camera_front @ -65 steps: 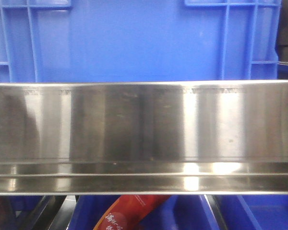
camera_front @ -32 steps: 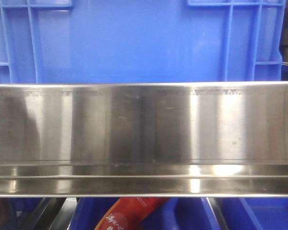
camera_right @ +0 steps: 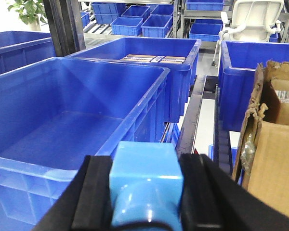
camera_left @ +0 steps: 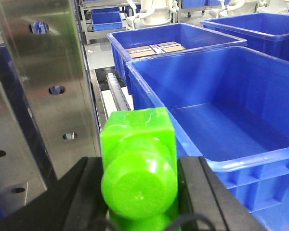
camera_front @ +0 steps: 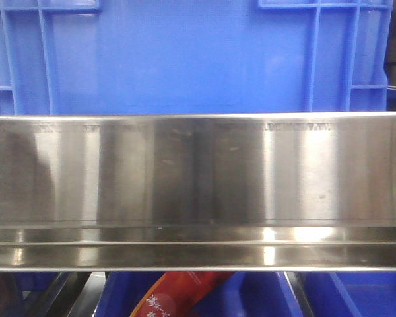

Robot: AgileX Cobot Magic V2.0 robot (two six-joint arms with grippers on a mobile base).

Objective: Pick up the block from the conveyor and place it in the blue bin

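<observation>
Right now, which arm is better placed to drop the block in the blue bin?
Right. Its jaws grip the blue block, and the blue bin lies open just ahead, slightly left. The left jaws grip a green block instead.

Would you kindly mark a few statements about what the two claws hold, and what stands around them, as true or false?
1. The left claw grips a green block. True.
2. The right claw is empty. False: it is closed on a light blue block.
3. The blue bin beside the right claw is packed with boxes. False: the part of its inside that shows is bare.
4. A torn cardboard box stands at the right edge of the right wrist view. True.
5. In the front view, a red packet shows below the steel rail. True.
</observation>
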